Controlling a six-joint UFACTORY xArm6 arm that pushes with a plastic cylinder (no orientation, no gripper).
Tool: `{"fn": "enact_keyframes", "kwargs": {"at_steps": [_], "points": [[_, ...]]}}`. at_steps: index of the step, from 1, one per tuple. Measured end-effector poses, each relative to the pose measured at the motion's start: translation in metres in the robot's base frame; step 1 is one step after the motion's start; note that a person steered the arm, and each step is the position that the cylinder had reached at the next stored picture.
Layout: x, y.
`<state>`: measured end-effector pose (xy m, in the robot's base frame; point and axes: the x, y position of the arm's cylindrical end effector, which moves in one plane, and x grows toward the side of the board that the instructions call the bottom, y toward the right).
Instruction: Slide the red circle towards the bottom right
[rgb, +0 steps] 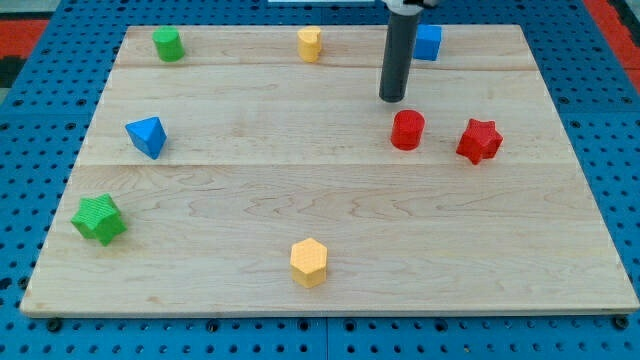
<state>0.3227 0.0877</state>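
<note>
The red circle (407, 130) is a short red cylinder standing right of the board's middle. My tip (393, 99) is the lower end of the dark rod; it sits just above and slightly left of the red circle, a small gap apart from it. A red star (479, 140) lies close to the red circle's right.
The wooden board (320, 270) also carries a blue cube (428, 42) at the top right behind the rod, a yellow block (309, 44) at the top, a green block (168, 44) top left, a blue triangle (147, 136), a green star (99, 219) and a yellow hexagon (309, 262).
</note>
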Motion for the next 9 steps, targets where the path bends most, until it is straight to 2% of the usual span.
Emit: {"fn": "enact_keyframes", "kwargs": {"at_steps": [1, 2, 4, 5, 6, 7, 8, 9], "points": [[0.014, 0.037], [0.063, 0.043], [0.033, 0.009], [0.081, -0.004], [0.095, 0.000], [0.101, -0.029], [0.143, 0.007], [0.132, 0.027]]}}
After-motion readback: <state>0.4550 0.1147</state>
